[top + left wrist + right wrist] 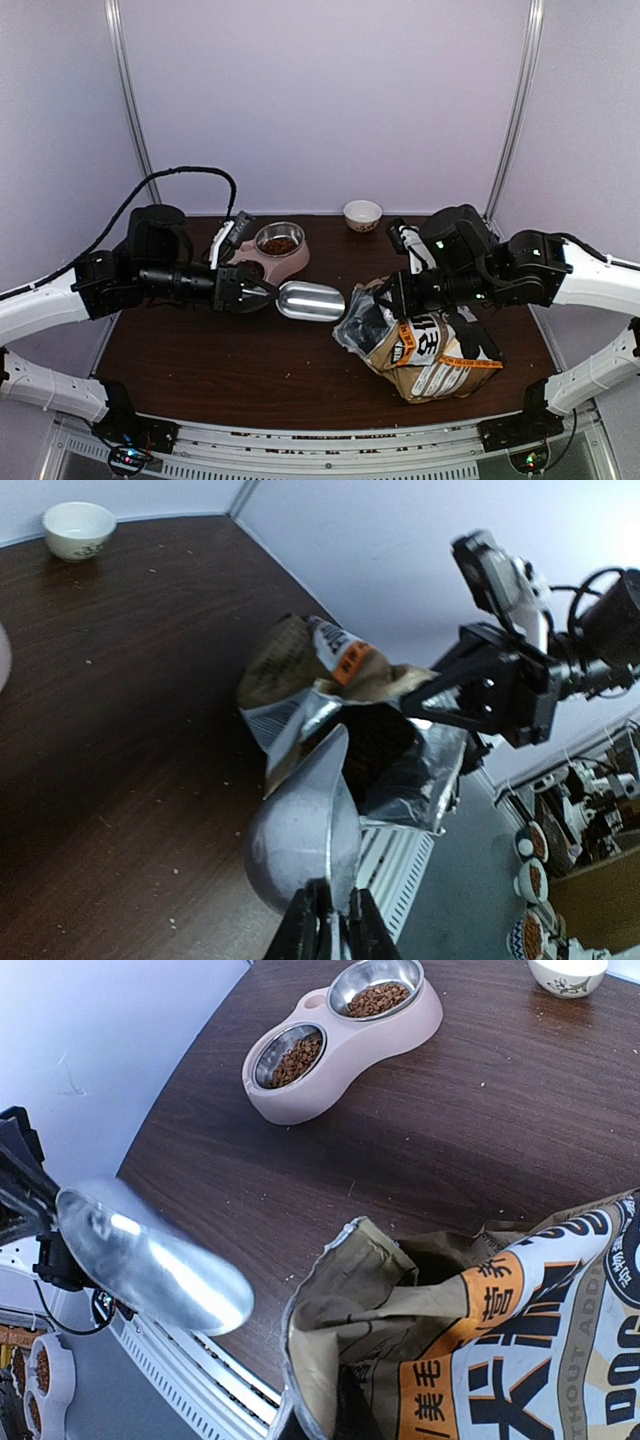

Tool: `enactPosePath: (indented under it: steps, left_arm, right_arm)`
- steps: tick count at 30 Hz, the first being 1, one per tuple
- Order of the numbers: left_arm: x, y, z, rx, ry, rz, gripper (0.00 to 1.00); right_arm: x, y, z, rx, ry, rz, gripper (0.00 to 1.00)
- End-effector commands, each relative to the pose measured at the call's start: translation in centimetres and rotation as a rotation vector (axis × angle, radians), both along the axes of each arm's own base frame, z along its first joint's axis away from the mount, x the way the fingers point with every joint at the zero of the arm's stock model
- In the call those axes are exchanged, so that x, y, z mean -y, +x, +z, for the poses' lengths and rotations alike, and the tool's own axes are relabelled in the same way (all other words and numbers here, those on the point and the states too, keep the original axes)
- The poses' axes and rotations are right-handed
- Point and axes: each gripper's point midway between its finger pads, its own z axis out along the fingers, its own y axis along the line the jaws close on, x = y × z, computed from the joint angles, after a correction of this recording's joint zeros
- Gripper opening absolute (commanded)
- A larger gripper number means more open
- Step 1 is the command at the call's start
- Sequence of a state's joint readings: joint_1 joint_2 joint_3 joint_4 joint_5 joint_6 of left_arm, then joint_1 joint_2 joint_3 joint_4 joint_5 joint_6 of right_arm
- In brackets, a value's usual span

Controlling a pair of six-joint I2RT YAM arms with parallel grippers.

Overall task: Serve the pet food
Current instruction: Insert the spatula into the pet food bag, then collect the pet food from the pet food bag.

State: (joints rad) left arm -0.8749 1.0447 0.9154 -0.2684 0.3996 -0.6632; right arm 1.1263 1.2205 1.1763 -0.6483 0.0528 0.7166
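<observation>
The scoop (310, 301) is formed of shiny metal; the bag (430, 355) is lined with crinkled foil; the pet food (376, 998) seems matt, rough.

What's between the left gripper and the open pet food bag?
The metal scoop, its handle held in the left gripper, bowl toward the bag; the top view shows it.

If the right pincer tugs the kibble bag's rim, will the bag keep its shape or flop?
Probably floppy: the bag lies crumpled, its mouth folding where the right pincer pinches it. The silver lining looks slick, so the rim might slip. Its bulging body suggests weight; it would likely drag, not lift.
</observation>
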Motion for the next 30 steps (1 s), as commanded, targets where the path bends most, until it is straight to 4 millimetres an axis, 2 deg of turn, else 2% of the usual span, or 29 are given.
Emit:
enactPosePath:
  steps: [1, 5, 7, 9, 12, 15, 17, 20, 23, 26, 30]
  left_arm:
    - [1.8, -2.7, 1.0, 0.045, -0.042, -0.108, 0.0]
    - [4.1, -3.4, -1.1, 0.004, -0.008, -0.128, 0.0]
    - [5.5, -2.5, -2.9, -0.032, 0.038, -0.092, 0.0]
    - [6.5, -0.7, -5.8, -0.087, 0.113, -0.001, 0.0]
    - [9.8, 0.7, -8.8, -0.079, 0.176, 0.041, 0.0]
    - [13.8, 1.2, -10.9, -0.018, 0.246, 0.05, 0.0]
    - [16.7, 0.8, -11.7, -0.005, 0.226, 0.02, 0.0]
    - [20.6, -0.4, -11.7, -0.001, 0.163, -0.058, 0.0]
    - [23.4, -1.7, -10.5, 0.005, 0.063, -0.146, 0.0]
    - [24.5, -2.7, -9.5, 0.016, -0.024, -0.22, 0.0]
    - [24.1, -3.4, -8.0, 0.053, -0.095, -0.256, 0.0]
  right_arm:
    - [-3.2, -0.3, 6.4, 0.09, 0.204, 0.065, 0.0]
    - [-3.8, -0.8, 6.5, 0.089, 0.209, 0.085, 0.0]
    - [-4.0, -1.1, 6.6, 0.09, 0.211, 0.094, 0.0]
    - [-4.2, -1.4, 6.9, 0.092, 0.22, 0.101, 0.0]
    - [-4.6, -2.0, 7.1, 0.09, 0.235, 0.117, 0.0]
    - [-5.0, -2.5, 7.1, 0.084, 0.243, 0.127, 0.0]
    - [-5.0, -2.6, 7.1, 0.083, 0.246, 0.121, 0.0]
    - [-4.6, -2.5, 7.0, 0.081, 0.242, 0.107, 0.0]
    - [-4.0, -2.3, 6.9, 0.086, 0.239, 0.083, 0.0]
    - [-3.6, -2.3, 6.7, 0.084, 0.24, 0.072, 0.0]
    - [-3.2, -2.3, 6.9, 0.082, 0.253, 0.061, 0.0]
